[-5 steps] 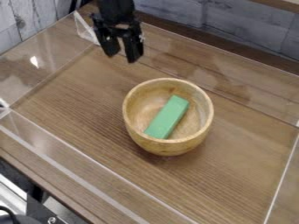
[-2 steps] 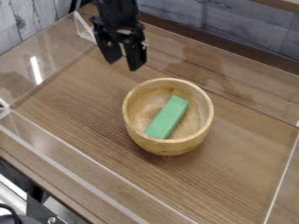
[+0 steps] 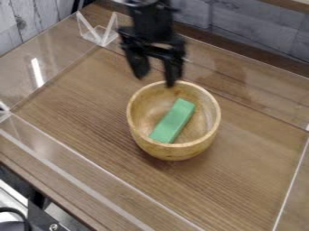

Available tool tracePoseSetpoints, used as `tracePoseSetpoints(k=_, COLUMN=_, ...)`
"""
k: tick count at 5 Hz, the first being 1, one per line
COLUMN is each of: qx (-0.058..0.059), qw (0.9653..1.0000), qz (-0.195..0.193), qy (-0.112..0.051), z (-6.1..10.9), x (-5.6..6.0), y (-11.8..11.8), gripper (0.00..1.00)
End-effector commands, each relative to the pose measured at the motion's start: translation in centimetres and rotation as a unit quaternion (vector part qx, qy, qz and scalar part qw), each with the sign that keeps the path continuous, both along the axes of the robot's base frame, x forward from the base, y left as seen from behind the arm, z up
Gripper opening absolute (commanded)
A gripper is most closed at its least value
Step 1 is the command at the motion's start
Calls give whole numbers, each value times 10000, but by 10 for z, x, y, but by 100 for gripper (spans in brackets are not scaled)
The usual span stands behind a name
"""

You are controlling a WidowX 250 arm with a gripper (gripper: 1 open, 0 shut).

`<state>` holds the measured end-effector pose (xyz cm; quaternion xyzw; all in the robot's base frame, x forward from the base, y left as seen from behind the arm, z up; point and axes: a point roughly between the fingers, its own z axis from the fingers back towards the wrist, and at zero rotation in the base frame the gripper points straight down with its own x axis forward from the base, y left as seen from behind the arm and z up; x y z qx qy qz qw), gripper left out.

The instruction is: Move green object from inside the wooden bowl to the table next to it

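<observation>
The green object, a flat bright-green block, lies slanted inside the wooden bowl, leaning from the bowl's floor up toward its far right wall. The bowl stands on the brown wood-grain table, a little right of the middle. My black gripper hangs pointing down just above the bowl's far rim, slightly left of the block's upper end. Its two fingers stand apart with nothing between them.
Clear plastic walls run round the tabletop, the left and near ones close to the bowl's working area. A small clear plastic fixture sits on the far wall behind the arm. Bare wood lies left of and in front of the bowl.
The gripper has travelled right and toward the bowl, from the far left part of the table to just over the bowl's far rim. It stayed open. Bowl and block have not moved.
</observation>
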<state>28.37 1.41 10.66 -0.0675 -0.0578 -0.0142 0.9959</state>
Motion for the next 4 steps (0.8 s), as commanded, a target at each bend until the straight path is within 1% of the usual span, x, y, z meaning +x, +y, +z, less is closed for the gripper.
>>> tracePoseSetpoints(k=1, qx=198, qw=9990, qz=277, qy=-291, z=8, x=0, y=-23, gripper=100)
tracePoseSetpoints(k=2, qx=377, qw=9976, qz=511, qy=-291, z=-2, x=-1, y=-30, gripper=100)
tracePoseSetpoints(k=4, qx=579, qw=9976, qz=206, qy=-333, z=-21, x=-3, y=-21, gripper=100)
